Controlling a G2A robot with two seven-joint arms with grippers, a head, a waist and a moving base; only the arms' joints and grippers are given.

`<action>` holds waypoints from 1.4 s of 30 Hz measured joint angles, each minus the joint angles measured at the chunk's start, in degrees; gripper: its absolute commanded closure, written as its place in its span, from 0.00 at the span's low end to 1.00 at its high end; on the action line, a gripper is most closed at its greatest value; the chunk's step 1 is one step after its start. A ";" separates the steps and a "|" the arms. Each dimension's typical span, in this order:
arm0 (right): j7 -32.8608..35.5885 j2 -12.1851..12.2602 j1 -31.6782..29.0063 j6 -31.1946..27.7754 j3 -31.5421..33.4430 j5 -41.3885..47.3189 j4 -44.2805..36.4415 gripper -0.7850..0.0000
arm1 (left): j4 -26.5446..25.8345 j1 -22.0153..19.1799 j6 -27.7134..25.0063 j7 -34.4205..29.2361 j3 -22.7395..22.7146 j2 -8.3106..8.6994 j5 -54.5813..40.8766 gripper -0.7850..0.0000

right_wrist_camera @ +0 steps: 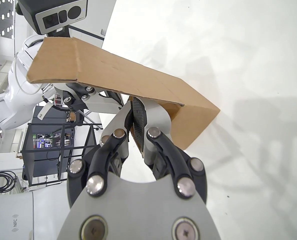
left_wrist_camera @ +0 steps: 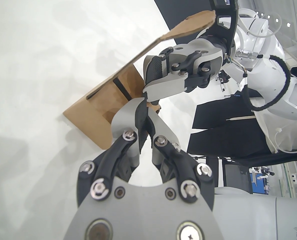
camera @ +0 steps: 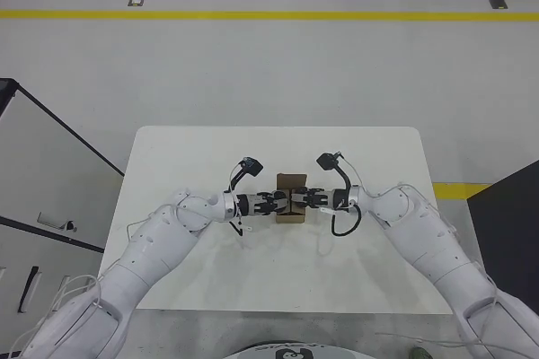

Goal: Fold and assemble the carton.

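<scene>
A small brown carton sits partly folded at the middle of the white table, pinched from both sides. My left gripper is shut on one wall edge; in the left wrist view the left gripper clamps thin cardboard of the carton. My right gripper is shut on the opposite edge, and in the right wrist view the right gripper nips the carton beneath a long raised flap. The two grippers' fingertips nearly meet.
A black-framed cabinet stands off the table's left side and a dark unit off its right. Bare table surface lies all around the carton, narrowest toward the far edge.
</scene>
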 measured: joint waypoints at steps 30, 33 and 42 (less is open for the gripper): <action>1.46 0.28 -1.14 -2.89 2.75 2.31 -0.16 0.00 | -0.96 0.56 -1.57 0.42 -2.07 0.03 0.81 0.00; 2.97 0.96 -2.22 -5.09 4.71 4.27 -1.01 0.00 | -2.42 1.22 -2.32 0.37 -2.97 0.40 1.18 0.00; 10.27 3.14 -5.51 -10.08 10.68 11.36 -4.62 0.00 | -10.96 4.57 -2.47 -3.01 -6.74 2.16 1.20 0.00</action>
